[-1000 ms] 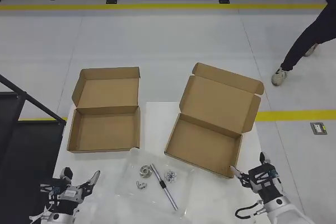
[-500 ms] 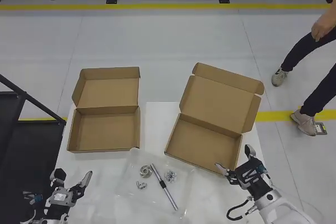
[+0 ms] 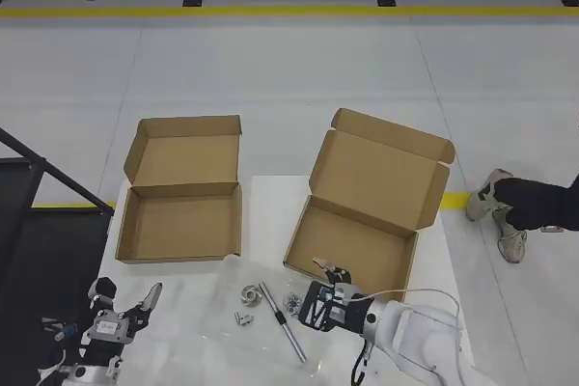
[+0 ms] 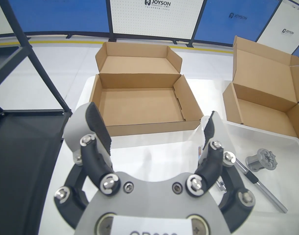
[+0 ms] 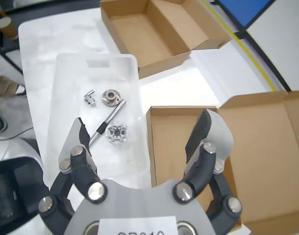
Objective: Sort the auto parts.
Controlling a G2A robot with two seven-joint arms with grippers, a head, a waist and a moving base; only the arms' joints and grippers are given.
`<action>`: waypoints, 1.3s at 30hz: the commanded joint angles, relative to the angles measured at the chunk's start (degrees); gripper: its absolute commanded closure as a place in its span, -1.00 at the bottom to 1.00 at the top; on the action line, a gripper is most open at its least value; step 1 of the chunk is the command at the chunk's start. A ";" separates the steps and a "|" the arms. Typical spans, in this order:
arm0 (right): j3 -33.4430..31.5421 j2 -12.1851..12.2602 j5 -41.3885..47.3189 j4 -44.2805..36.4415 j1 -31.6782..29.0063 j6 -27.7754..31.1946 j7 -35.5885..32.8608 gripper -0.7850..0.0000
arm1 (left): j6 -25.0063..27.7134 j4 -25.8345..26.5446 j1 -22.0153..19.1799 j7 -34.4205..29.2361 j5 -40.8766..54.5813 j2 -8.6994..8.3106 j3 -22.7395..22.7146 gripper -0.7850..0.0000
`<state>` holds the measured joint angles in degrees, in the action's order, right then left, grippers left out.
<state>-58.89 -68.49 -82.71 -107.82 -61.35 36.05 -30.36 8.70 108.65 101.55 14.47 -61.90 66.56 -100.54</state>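
four metal parts were laid in a clear tray (image 3: pixel 217 338) at 6 o'clock on the surface (image 3: pixel 267 210): rod (image 5: pixel 109 121), hub (image 5: pixel 111 97), toothed disc (image 5: pixel 117 133), bracket (image 5: pixel 89 98). they were judged stiff, slick and dense, the rod best taken at mid-length. the left gripper (image 4: pixel 151 113) and right gripper (image 5: pixel 142 121) were seen released, empty. the hub's bore was resolved in the right wrist view, not from the top.

My left gripper (image 4: pixel 151 116) is held high at my left, jaws spread wide; my right gripper (image 5: pixel 142 118), jaws equally wide, points inward across my front
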 commanded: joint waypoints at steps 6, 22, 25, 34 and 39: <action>12.62 -3.88 10.65 13.42 15.21 2.87 -12.60 -1.00 | -1.28 0.32 0.05 -0.30 0.64 0.28 0.00 -1.00; 17.24 -4.78 6.29 15.45 16.62 4.12 -15.04 -1.00 | -1.28 0.32 0.05 -0.30 0.64 0.28 0.00 -1.00; 19.16 -5.46 6.14 17.28 18.14 4.06 -19.03 -1.00 | -1.28 0.32 0.05 -0.30 0.64 0.28 0.00 -1.00; 23.22 -7.77 9.07 21.90 21.00 0.38 -27.17 -1.00 | -1.28 0.32 0.05 -0.30 0.64 0.28 0.00 -1.00; 23.50 -8.36 9.19 24.67 21.49 -0.94 -26.59 -1.00 | -1.28 0.32 0.05 -0.30 0.64 0.28 0.00 -1.00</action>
<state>-35.43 -76.75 -73.48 -83.79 -39.96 35.24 -57.09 7.42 108.97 101.60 14.16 -61.25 66.84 -100.54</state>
